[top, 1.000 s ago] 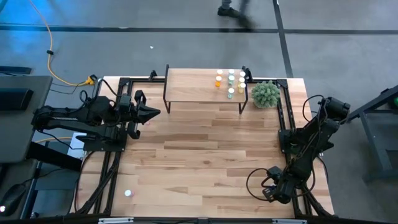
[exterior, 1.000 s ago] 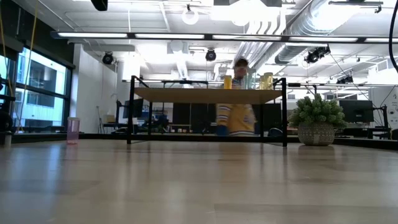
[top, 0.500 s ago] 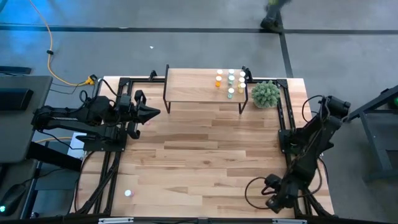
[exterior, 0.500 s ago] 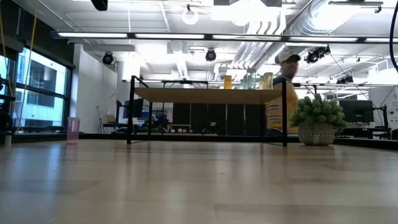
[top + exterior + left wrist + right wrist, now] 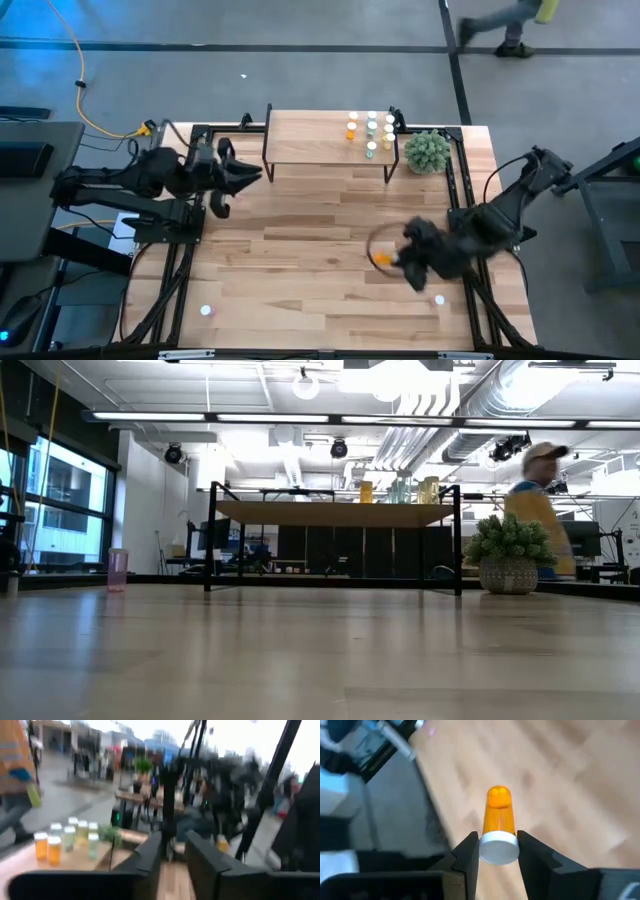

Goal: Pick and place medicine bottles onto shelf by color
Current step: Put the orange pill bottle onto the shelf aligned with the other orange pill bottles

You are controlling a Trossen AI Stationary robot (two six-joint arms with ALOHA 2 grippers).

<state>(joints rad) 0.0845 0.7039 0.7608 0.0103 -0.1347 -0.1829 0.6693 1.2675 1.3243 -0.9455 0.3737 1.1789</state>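
The shelf [image 5: 320, 140] stands at the table's far edge, with several medicine bottles [image 5: 371, 132] upright on its right end. They also show in the low view [image 5: 400, 490] and the left wrist view [image 5: 65, 837]. My right gripper [image 5: 392, 260] is over the table's middle right, shut on an orange bottle [image 5: 380, 259]. My left gripper [image 5: 255, 174] is at the table's left, in front of the shelf's left end, its fingers [image 5: 150, 857] a narrow gap apart and empty. A pink bottle [image 5: 118, 570] stands on the table near it. My right gripper pinches the orange bottle's white cap [image 5: 498, 846] between its two fingers, one on each side. The fingers come from the table's right, slanting down toward the left. The orange body [image 5: 499, 812] sticks out ahead of the fingertips, lifted clear of the table.
A round green plant [image 5: 427, 151] stands right of the shelf. Loose small bottles lie near the front left [image 5: 205, 310] and front right [image 5: 438, 299]. A person [image 5: 540, 510] walks in the room beyond the table. Bare wood lies between the arms.
My right gripper has swung from the table's near right corner up and toward the table's middle, carrying the orange bottle. My left gripper has shifted a little toward the far edge. The person behind the table has walked to the right.
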